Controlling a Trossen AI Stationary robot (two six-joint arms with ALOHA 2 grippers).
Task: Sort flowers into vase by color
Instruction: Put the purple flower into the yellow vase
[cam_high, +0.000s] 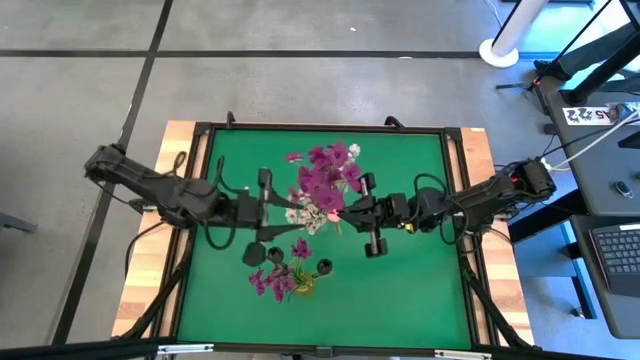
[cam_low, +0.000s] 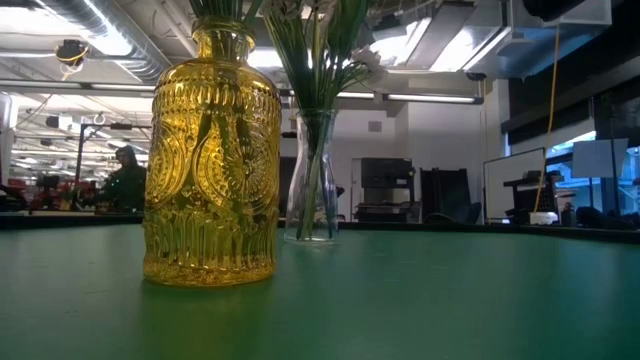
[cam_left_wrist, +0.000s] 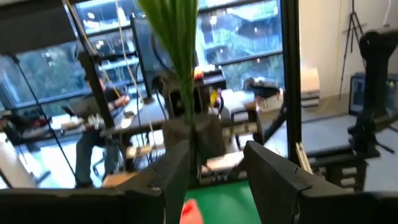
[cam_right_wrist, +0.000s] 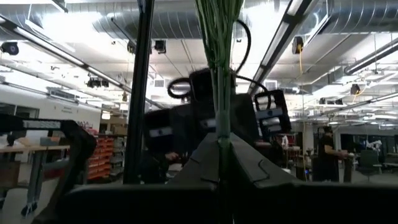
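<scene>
Two dark arms reach in over the green surface (cam_high: 400, 290) from opposite sides and meet near its middle. A clear glass vase (cam_low: 311, 180) stands there, holding white flowers on thin green stalks; the right arm holds a large bunch of magenta-purple flowers (cam_high: 325, 185) above the surface. Nearer the front edge stands an embossed amber-yellow glass bottle vase (cam_low: 211, 160) with a smaller bunch of magenta-purple flowers (cam_high: 280, 275). The two vases are near each other but apart.

The left end effector (cam_left_wrist: 214, 168) sits just beside the bundle of green stalks (cam_left_wrist: 177, 37) of the large bunch. Its fingers are parted, with the stalks running up between them; whether they touch the stalks cannot be told.

The right end effector (cam_right_wrist: 222, 155) is on the other side of the same bunch. Its fingers are pressed together around a tight bundle of the green stalks, which rises straight up from between them.

Beyond the surface, a person (cam_right_wrist: 328, 152) stands in the room.
</scene>
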